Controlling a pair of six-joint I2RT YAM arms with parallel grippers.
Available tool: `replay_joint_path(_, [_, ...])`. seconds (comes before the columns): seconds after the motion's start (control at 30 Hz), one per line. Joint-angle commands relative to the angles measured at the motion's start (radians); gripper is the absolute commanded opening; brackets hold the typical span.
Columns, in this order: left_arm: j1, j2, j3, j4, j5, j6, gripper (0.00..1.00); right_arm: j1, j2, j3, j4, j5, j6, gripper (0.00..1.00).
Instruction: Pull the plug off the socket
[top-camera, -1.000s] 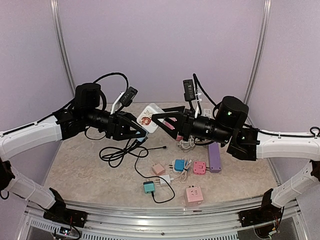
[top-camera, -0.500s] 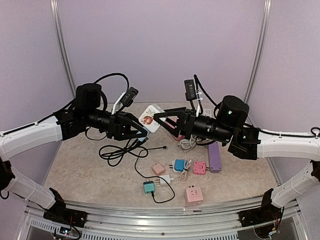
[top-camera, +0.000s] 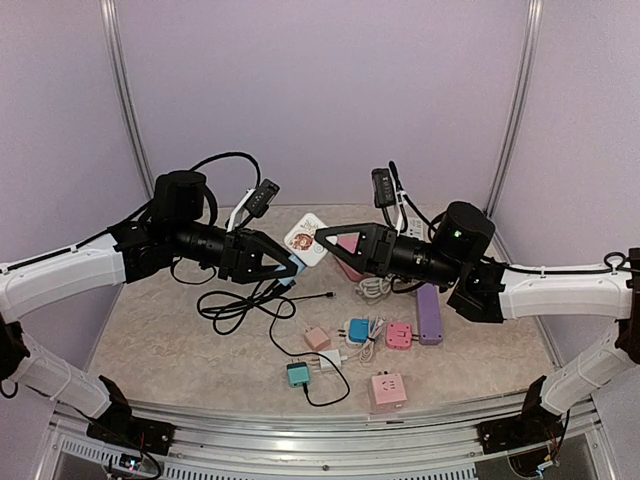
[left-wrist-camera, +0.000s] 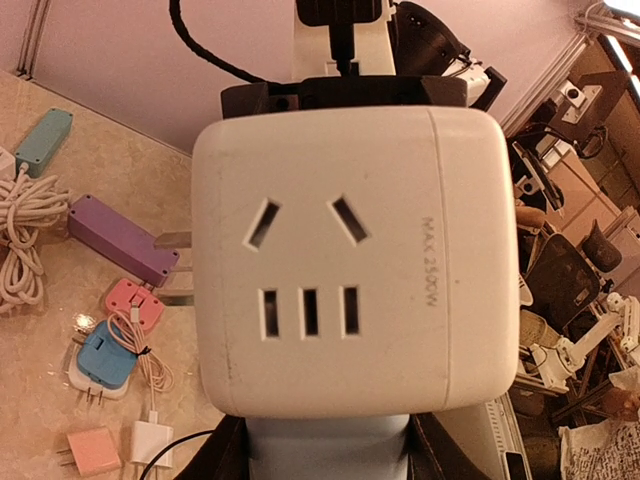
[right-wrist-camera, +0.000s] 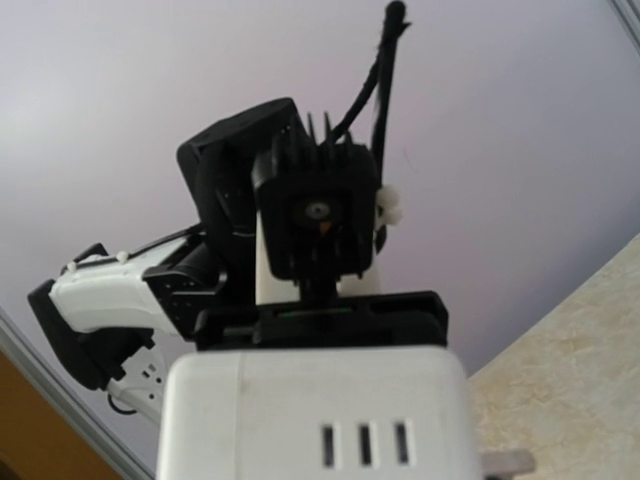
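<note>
Both arms meet in mid-air above the bench (top-camera: 180, 350), with the white socket (top-camera: 306, 240) between them. The left claw (top-camera: 292, 266) pinches a pale blue plug (left-wrist-camera: 330, 445) that is seated in the near face of the socket. The right claw (top-camera: 325, 238) appears clamped on the opposite end of the socket, with a fingertip showing in front of the block. Two bare metal pins (left-wrist-camera: 172, 240) stick out of the socket's side.

**Risks.** The plug shows only a short stub to grip, so the left claw could slide off it before the pins let go. The socket's sides look smooth, so it may twist in the right claw if the two arms do not pull along one line, and the pins would then bind. A sudden release could throw either arm, or drop a part onto the loose chargers (top-camera: 350, 330) and black cable (top-camera: 235, 305) below.

**Change from the earlier frames.** The joined pair has drifted slightly to the right and the right arm has shifted with it. The plug remains fully seated, and neither claw has changed its opening.
</note>
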Motion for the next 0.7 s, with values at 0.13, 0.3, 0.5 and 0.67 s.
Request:
replay_joint_path(0.13, [0.01, -0.049, 0.001, 0.029, -0.001, 0.014, 0.0, -0.03, 0.013, -0.029, 0.043, 0.01, 0.045, 0.0])
replay_joint_path(0.3, [0.016, -0.042, 0.011, 0.012, -0.018, 0.012, 0.0, -0.02, 0.011, -0.037, 0.034, 0.045, 0.016, 0.0])
replay_joint_path(0.5, [0.027, -0.031, 0.016, 0.004, -0.022, 0.002, 0.0, 0.028, -0.004, 0.009, -0.096, 0.129, -0.119, 0.0])
replay_joint_path(0.67, [0.041, -0.023, 0.019, 0.005, -0.02, -0.012, 0.0, 0.066, -0.013, 0.044, -0.186, 0.201, -0.195, 0.0])
